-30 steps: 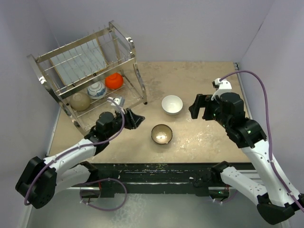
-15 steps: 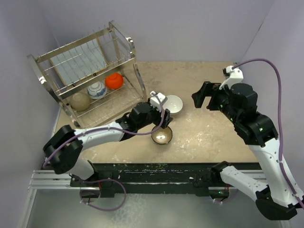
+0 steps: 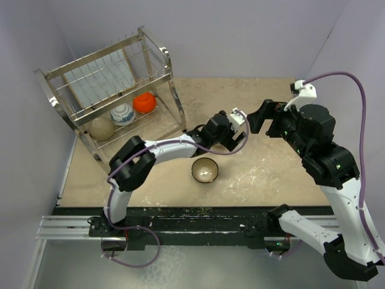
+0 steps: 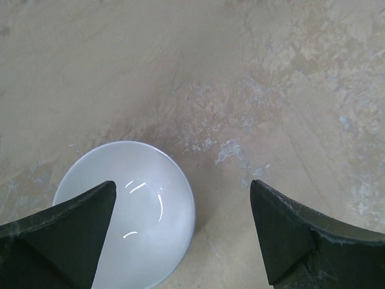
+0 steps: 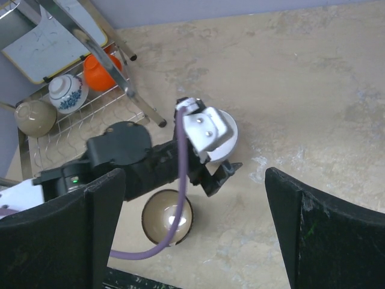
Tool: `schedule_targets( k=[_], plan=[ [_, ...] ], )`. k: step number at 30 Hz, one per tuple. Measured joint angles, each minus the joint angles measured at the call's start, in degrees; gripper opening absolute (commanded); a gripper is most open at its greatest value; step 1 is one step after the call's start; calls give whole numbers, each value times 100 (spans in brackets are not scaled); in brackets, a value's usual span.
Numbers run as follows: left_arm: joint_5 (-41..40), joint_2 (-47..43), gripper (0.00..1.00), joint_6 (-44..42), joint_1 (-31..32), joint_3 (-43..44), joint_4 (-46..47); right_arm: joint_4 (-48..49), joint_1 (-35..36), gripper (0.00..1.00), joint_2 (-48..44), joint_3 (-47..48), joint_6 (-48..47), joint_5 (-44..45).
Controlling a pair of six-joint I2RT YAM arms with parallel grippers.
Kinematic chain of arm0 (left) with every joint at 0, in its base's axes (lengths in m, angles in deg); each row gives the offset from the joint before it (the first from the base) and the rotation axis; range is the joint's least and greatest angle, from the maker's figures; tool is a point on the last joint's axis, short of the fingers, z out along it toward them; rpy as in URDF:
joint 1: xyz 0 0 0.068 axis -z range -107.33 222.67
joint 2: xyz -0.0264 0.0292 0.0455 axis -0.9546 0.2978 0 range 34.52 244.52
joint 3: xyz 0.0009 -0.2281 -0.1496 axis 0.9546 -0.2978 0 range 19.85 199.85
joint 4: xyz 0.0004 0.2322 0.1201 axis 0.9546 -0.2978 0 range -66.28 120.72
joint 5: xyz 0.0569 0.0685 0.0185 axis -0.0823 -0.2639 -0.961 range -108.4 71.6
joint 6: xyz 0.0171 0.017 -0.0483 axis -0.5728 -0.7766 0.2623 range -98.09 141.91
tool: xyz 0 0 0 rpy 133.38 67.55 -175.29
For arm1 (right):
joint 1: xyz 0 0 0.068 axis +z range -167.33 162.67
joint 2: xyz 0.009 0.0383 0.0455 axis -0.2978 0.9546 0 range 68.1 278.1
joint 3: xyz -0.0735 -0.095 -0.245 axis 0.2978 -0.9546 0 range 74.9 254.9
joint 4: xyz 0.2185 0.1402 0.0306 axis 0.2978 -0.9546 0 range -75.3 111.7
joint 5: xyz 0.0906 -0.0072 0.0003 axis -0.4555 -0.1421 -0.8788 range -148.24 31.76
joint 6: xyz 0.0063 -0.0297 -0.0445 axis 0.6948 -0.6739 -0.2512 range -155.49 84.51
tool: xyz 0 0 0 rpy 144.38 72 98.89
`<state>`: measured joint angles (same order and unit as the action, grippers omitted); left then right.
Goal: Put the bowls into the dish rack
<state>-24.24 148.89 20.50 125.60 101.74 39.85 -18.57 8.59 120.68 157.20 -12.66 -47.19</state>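
Left gripper (image 4: 182, 186) spread wide over the white bowl (image 4: 129, 211), middle of the bench (image 3: 264, 180); right gripper (image 5: 194, 174) spread too, near the right edge — brown bowl (image 3: 205, 170) toward the front edge, dish rack (image 3: 108, 84) in the far-left corner

left arm (image 3: 162, 149): white shells, black joint housings, small green light | right arm (image 3: 340, 180): same white-and-black build | purple cable (image 3: 354, 99): one per arm, another loop just below base rail (image 3: 198, 220) | camera box (image 5: 207, 131): white, two dark screws | left gripper (image 4: 182, 186), right gripper (image 5: 194, 171): matte black wedge fingers, lightly scuffed
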Motion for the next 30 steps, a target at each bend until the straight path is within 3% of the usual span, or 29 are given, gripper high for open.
schedule_targets(
  k=[10, 19, 25, 30],
  plan=[
    [-402, 1106, 82, -332, 42, 656, -756, -4, 0, 99, 31, 0, -9, 98],
    [-682, 1252, 42, -481, 46, 813, -841, 2, 0, 99, 37, -4, -26, 190],
    [-815, 1303, 2, -514, 59, 815, -822, 20, 0, 99, 35, -31, -33, 203],
    [-931, 1294, 0, -472, 85, 798, -754, 24, 0, 99, 28, -72, -35, 284]
  ],
)
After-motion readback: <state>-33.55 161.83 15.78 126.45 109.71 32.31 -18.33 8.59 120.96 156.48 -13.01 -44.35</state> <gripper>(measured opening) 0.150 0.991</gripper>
